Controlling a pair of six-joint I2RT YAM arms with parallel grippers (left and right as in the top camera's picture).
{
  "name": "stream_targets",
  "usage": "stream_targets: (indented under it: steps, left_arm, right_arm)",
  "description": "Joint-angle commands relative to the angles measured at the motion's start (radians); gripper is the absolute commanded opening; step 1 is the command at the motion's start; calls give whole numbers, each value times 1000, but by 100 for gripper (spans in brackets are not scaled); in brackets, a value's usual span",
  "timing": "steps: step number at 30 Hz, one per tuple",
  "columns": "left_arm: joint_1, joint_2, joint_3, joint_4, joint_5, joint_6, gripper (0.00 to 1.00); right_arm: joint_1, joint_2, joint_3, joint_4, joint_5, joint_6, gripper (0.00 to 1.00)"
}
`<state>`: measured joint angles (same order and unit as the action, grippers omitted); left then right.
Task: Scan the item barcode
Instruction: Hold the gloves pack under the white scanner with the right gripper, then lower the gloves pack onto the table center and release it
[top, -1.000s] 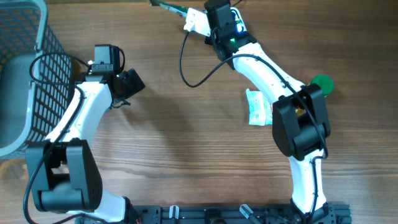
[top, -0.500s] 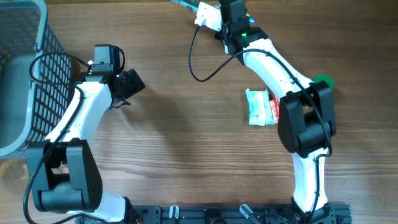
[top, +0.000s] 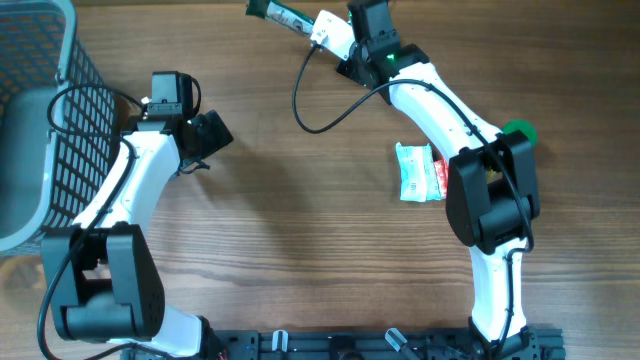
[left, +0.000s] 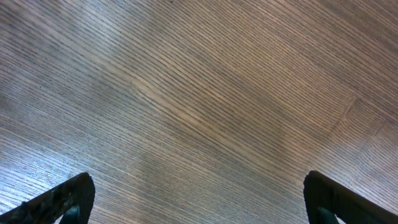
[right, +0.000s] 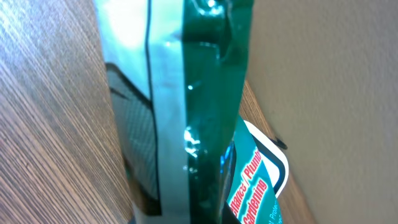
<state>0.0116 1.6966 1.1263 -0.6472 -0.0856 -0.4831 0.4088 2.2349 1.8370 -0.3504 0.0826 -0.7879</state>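
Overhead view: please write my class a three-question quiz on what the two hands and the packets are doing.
1. True or false: the left hand is open and holds nothing.
2. Pick one. What is the right hand shut on? A: a green packet; B: a bottle; C: nothing.
3. In a few words: does the white and red packet lie in the basket or on the table?

Key: 1 true. 2 A. 3 on the table, beside the right arm.
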Motion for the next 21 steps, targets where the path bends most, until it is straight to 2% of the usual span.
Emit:
stream_targets:
  steps: [1, 4, 7, 10, 13, 14, 16, 17, 21]
  left_arm:
    - [3, -6, -2, 1, -17, 12, 100]
    - [3, -6, -2, 1, -17, 12, 100]
    - [3, -6, -2, 0, -17, 12, 100]
    - [3, -6, -2, 1, -17, 12, 100]
    - [3, -6, -2, 0, -17, 12, 100]
    - [3, -6, -2, 1, -17, 12, 100]
    - [3, -6, -2, 1, -17, 12, 100]
    - [3, -6, -2, 1, -17, 12, 100]
    - [3, -6, -2, 0, -17, 12, 100]
  right_arm:
    - [1, 17, 3, 17, 6, 85, 4]
    - [-3, 6, 3, 60, 6, 108, 6]
    - [-3, -78, 3, 108, 5, 226, 5]
    - [-3, -169, 3, 69, 5, 259, 4]
    - [-3, -248, 3, -132, -71, 277, 5]
    - [-3, -266, 3, -249, -143, 311, 8]
    - [-3, -269, 3, -420, -250, 409, 8]
    - [-3, -261, 3, -562, -335, 468, 7]
    - [-3, -233, -5, -847, -488, 560, 11]
